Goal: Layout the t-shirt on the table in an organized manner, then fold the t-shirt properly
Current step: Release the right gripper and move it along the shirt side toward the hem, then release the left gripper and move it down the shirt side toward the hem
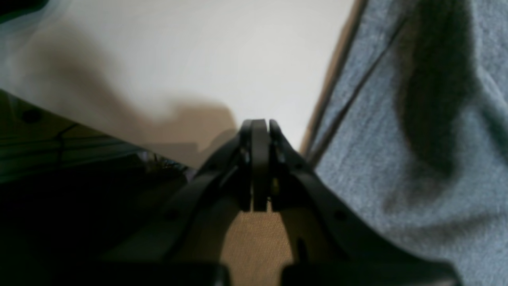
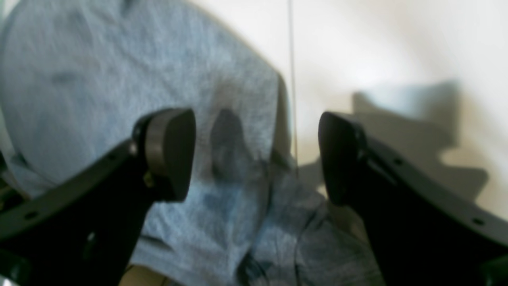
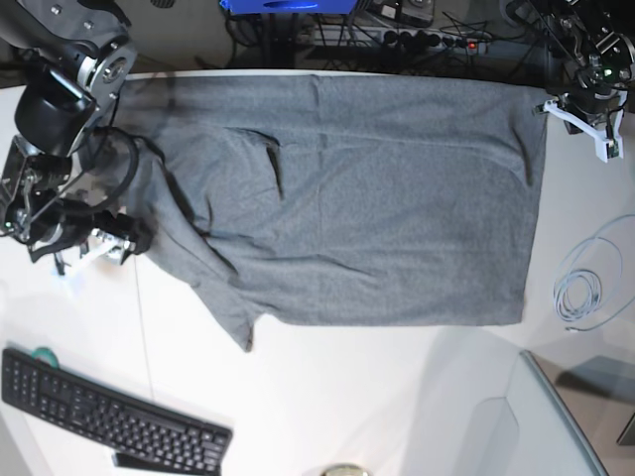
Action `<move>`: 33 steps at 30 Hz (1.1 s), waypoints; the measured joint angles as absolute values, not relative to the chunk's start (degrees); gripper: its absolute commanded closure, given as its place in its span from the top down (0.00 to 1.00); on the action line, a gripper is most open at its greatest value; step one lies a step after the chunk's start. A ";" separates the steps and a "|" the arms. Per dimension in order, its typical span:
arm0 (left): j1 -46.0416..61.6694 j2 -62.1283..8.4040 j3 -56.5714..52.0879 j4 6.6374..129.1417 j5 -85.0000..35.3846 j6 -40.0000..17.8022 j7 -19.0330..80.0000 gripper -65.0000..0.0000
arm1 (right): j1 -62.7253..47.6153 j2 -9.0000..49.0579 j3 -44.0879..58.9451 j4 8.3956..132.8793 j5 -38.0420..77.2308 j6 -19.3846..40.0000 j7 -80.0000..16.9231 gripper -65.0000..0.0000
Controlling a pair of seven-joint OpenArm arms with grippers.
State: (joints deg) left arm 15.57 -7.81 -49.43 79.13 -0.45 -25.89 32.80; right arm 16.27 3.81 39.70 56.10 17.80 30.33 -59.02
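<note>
A black keyboard (image 3: 109, 409) lies at about 7 o'clock. A thin grey cable (image 3: 581, 294) sits coiled in loops at about 4 o'clock. At 12 o'clock there is a blue thing (image 3: 283, 5) and a dark power strip (image 3: 397, 38) with tangled wires.

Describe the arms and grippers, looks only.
Both grippers have matte black fingers with small round holes along them. The right gripper has rounded pads with grey faces. The left gripper has narrow flat ones. In the base view, the right arm shows silver-and-black joints and black cabling.
</note>
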 measured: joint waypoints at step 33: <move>15.16 -8.45 -49.43 79.13 -0.43 -25.87 32.82 0.00 | 14.22 1.54 22.33 81.82 17.61 30.37 -62.22 0.00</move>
